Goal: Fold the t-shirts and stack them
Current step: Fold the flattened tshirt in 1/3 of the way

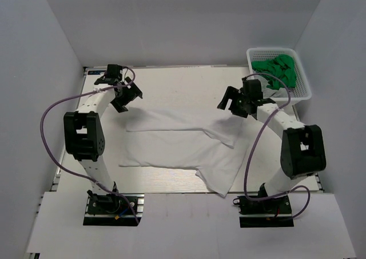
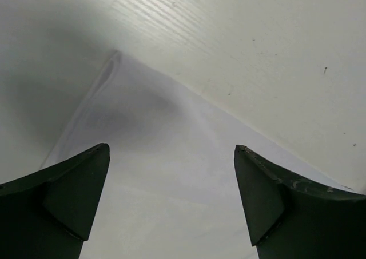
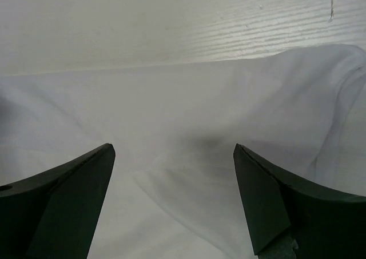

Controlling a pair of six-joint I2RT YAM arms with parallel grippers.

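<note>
The pale wood-grain table [image 1: 171, 79] fills most of the top view, and a white t-shirt [image 1: 183, 147] lies on its middle, roughly between the two arms. The shirt is partly folded. A long flat band runs along its far side, a wider panel lies nearer the arm bases, and a loose flap trails toward the near right edge of the table. The left arm [image 1: 86, 136] rises from its base at the near left and reaches toward the far left end of the shirt. The right arm [image 1: 297, 147] does the same on the right. A white mesh basket [image 1: 303, 90] sits at the far right corner of the table, well apart from the shirt, with bunched green cloth [image 1: 277, 70] inside it. The left gripper [image 1: 128, 99] hangs just above the shirt's far left corner. Its jaws are spread wide with nothing between them, and its wrist view shows only the cloth corner below. The right gripper [image 1: 233, 106] hangs over the shirt's far right part. Its jaws are also spread wide and empty, with rumpled white cloth lying beneath them.
</note>
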